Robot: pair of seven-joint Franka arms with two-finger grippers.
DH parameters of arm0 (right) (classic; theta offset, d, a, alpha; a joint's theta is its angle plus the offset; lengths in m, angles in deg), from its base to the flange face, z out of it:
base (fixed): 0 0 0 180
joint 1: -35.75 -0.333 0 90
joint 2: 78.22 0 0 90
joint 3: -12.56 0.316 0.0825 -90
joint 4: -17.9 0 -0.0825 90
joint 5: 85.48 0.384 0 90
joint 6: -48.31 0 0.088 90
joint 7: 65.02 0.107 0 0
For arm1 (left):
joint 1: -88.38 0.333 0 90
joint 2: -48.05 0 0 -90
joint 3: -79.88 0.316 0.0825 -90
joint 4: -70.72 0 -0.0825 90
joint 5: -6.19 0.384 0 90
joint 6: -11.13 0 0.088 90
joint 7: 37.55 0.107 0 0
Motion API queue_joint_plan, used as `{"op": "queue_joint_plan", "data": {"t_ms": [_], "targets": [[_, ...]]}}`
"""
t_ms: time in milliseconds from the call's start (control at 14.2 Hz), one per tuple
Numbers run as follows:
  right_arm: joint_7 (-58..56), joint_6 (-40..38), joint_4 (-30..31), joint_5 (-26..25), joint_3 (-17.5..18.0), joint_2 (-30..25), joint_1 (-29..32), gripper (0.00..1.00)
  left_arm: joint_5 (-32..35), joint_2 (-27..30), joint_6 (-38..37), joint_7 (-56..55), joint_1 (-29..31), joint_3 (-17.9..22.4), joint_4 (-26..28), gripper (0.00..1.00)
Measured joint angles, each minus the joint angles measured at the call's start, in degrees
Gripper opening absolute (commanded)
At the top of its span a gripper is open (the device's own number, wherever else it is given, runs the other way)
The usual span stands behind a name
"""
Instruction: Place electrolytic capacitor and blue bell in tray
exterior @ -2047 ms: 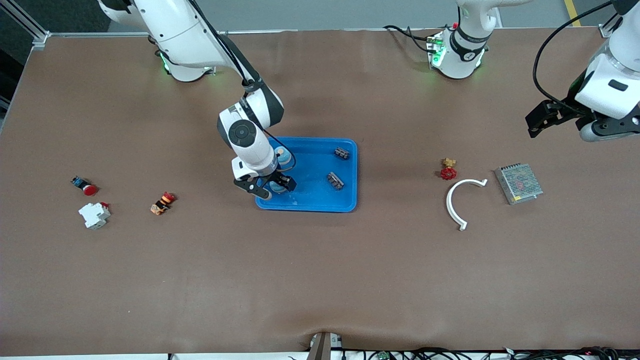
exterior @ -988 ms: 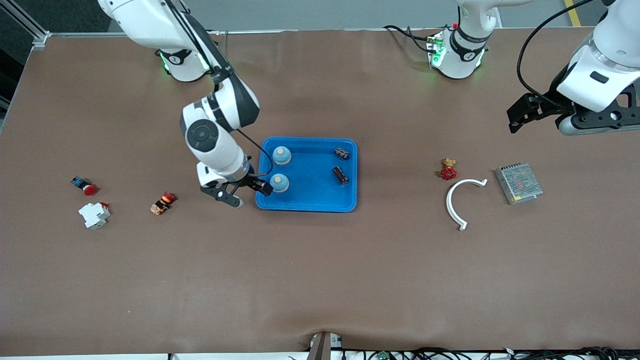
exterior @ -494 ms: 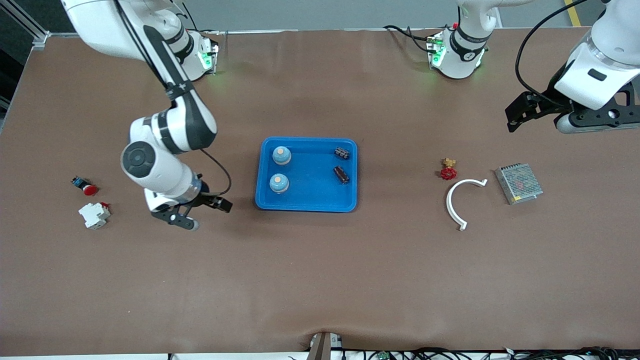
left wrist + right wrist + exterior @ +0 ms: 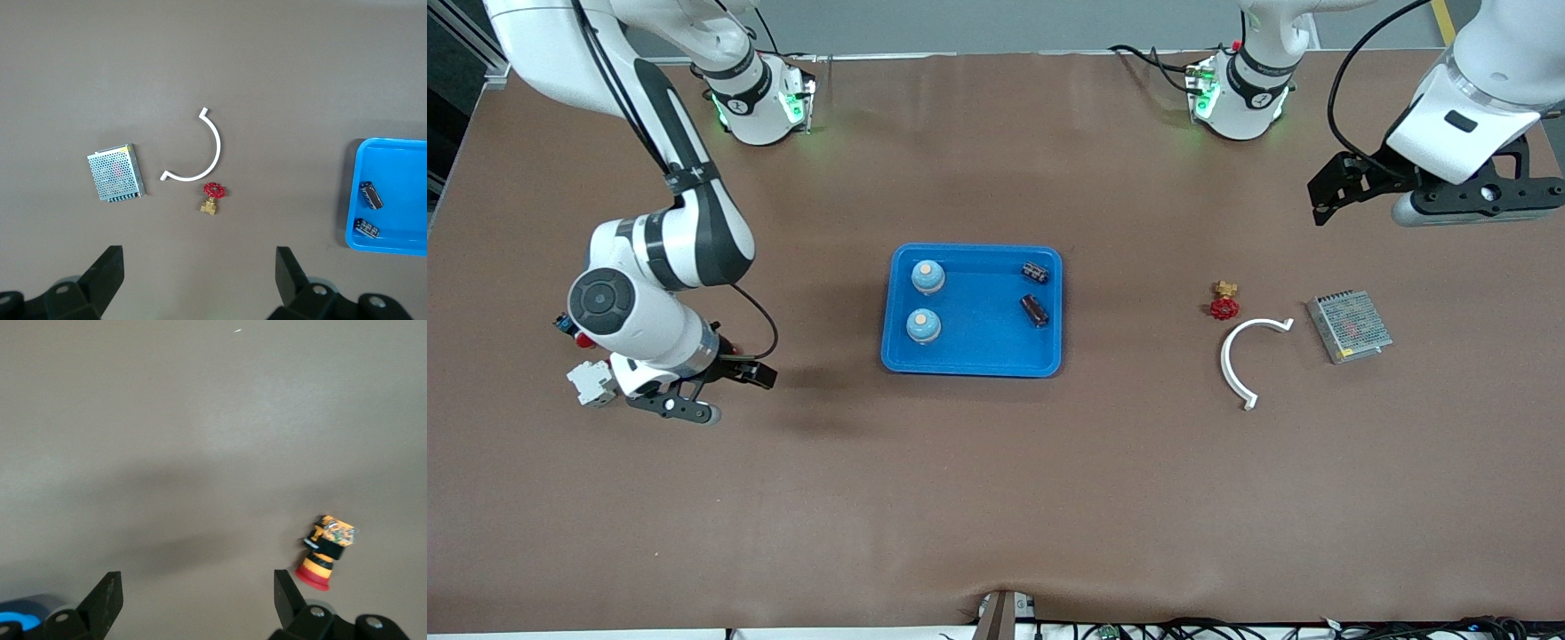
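The blue tray point(image 4: 978, 333) lies mid-table. In it stand two blue bells point(image 4: 927, 276) point(image 4: 922, 325) at the right arm's end, and two dark electrolytic capacitors point(image 4: 1035, 271) point(image 4: 1034, 310) lie at the left arm's end. My right gripper point(image 4: 725, 393) hangs open and empty over bare table between the tray and the small parts at the right arm's end. My left gripper point(image 4: 1360, 203) is open and empty, high over the left arm's end. The left wrist view shows the tray's end point(image 4: 400, 173) with both capacitors point(image 4: 371, 195) point(image 4: 367, 228).
An orange-and-red push button point(image 4: 325, 551) lies near my right gripper point(image 4: 198, 587). A white breaker point(image 4: 590, 382) and a red button point(image 4: 578, 335) sit beside the right arm. A red valve point(image 4: 1224, 302), white arc point(image 4: 1240, 356) and metal power supply point(image 4: 1349, 325) lie below my left gripper point(image 4: 199, 267).
My right arm has pulled away from the tray toward its own end of the table, open and empty, and a bell stays in the tray. My left gripper has drifted slightly.
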State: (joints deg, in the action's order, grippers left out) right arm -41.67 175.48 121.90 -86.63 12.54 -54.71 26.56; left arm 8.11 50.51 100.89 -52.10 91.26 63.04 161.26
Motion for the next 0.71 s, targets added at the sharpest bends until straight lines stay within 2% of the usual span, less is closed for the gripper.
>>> {"op": "queue_joint_plan", "data": {"t_ms": [353,706], "targets": [[-0.86,-0.78,-0.56,-0.11,2.48,-2.26,3.37,1.0,0.0,0.06,-0.08,4.96,1.8,0.6,-0.01,1.0],[-7.78,-3.89,-0.75,-0.14,4.5,-6.43,7.45,1.0,0.0,0.07,-0.09,7.89,4.58,0.76,-0.04,1.0]]}}
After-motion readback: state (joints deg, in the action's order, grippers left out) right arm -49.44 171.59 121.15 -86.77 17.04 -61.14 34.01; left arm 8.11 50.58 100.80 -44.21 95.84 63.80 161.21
